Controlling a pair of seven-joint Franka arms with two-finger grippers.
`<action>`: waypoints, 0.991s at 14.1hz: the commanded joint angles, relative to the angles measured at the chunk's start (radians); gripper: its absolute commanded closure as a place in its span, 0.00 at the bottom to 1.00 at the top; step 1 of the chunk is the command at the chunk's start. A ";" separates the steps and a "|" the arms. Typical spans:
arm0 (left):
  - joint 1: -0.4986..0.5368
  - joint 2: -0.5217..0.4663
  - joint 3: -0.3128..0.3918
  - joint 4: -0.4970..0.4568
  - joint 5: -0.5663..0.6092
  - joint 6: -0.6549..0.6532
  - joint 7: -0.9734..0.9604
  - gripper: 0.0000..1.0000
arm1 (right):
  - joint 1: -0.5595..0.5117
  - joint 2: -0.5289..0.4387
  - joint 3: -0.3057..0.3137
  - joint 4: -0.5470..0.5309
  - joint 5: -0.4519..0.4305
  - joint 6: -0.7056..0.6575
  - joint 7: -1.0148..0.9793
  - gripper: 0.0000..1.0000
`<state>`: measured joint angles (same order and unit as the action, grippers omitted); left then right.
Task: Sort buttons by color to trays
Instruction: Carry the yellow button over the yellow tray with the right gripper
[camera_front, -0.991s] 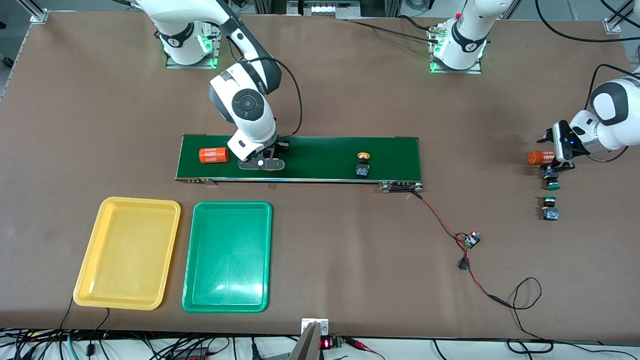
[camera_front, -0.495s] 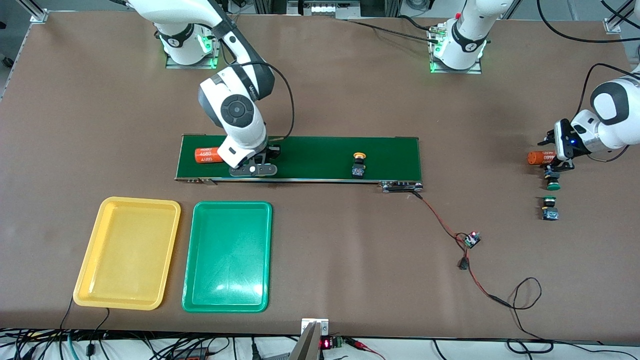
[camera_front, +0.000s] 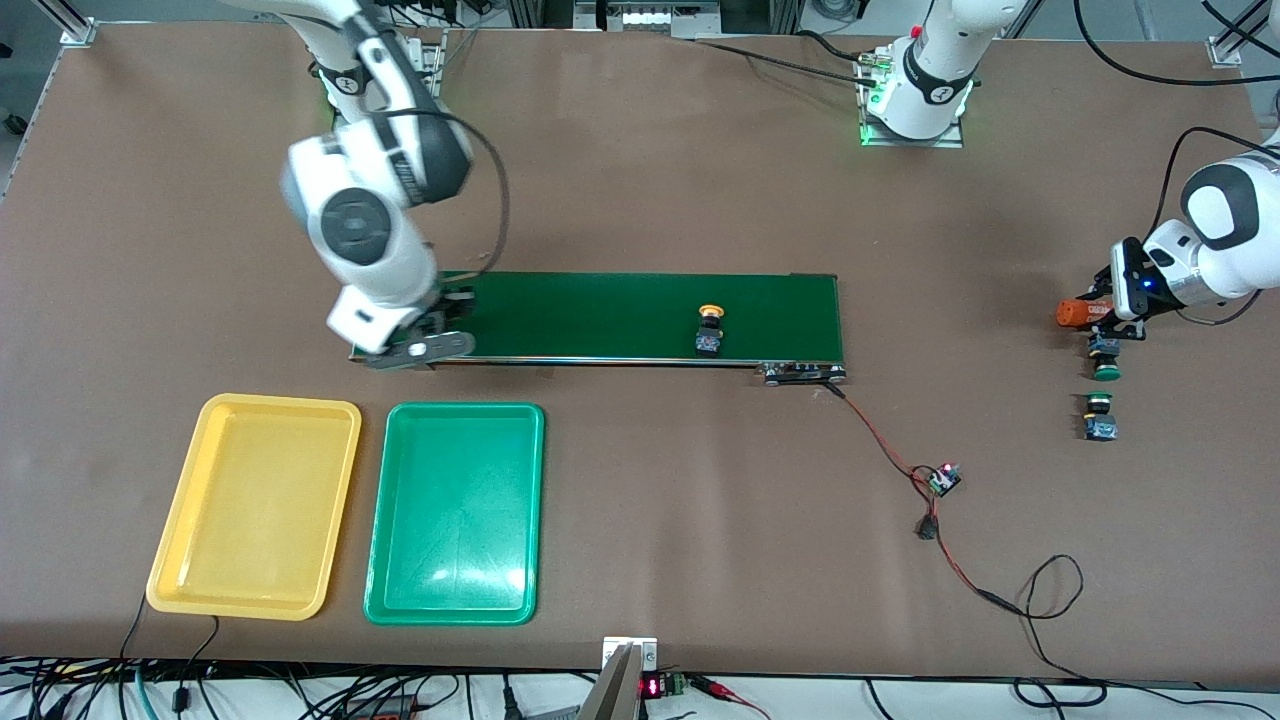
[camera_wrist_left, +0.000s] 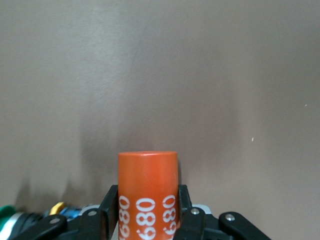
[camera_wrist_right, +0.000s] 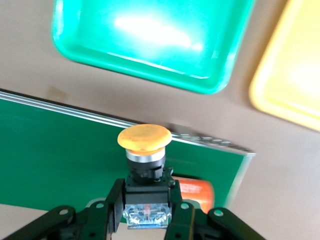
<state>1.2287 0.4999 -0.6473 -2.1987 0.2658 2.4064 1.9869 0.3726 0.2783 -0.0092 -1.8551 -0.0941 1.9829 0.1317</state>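
Since a second ago your right arm has swung from mid-belt to the belt's end nearest its base, carrying a yellow button with it, and the other yellow button has ridden a little along the belt toward that end.

In the front view, the right gripper (camera_front: 415, 350) hangs over the belt (camera_front: 640, 316) corner, wrist bent down and tipped toward the trays. The yellow tray (camera_front: 255, 505) and green tray (camera_front: 455, 512) lie side by side, nearer the camera than the belt. The loose yellow button (camera_front: 710, 329) stands on the belt. Your left arm is folded low at its end of the table, the left gripper (camera_front: 1100, 318) at an orange cylinder (camera_front: 1075, 313). Two green buttons (camera_front: 1104, 366) sit there, one just beside the gripper, the second (camera_front: 1099, 416) nearer the camera.

In the left wrist view, the fingers (camera_wrist_left: 107, 210) flank the cylinder (camera_wrist_left: 147, 192) on both sides, closed against it.

In the right wrist view, the jaws are clamped on the black body of the held button (camera_wrist_right: 145, 165), cap pointing away from the wrist, over the belt edge. Another cylinder (camera_wrist_right: 197, 192) lies on the belt below it.
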 joint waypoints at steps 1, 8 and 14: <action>0.000 -0.124 -0.014 -0.007 -0.087 -0.024 -0.013 1.00 | -0.125 -0.040 0.008 -0.032 -0.064 -0.012 -0.153 0.77; -0.234 -0.345 -0.012 0.025 -0.287 -0.249 -0.374 1.00 | -0.349 0.036 0.008 -0.044 -0.191 0.108 -0.219 0.77; -0.494 -0.409 -0.037 0.025 -0.284 -0.282 -0.514 1.00 | -0.396 0.194 0.008 -0.041 -0.191 0.410 -0.254 0.77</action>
<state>0.8008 0.1218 -0.6785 -2.1702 -0.0023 2.1429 1.4755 -0.0046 0.4346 -0.0175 -1.9039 -0.2698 2.3230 -0.1135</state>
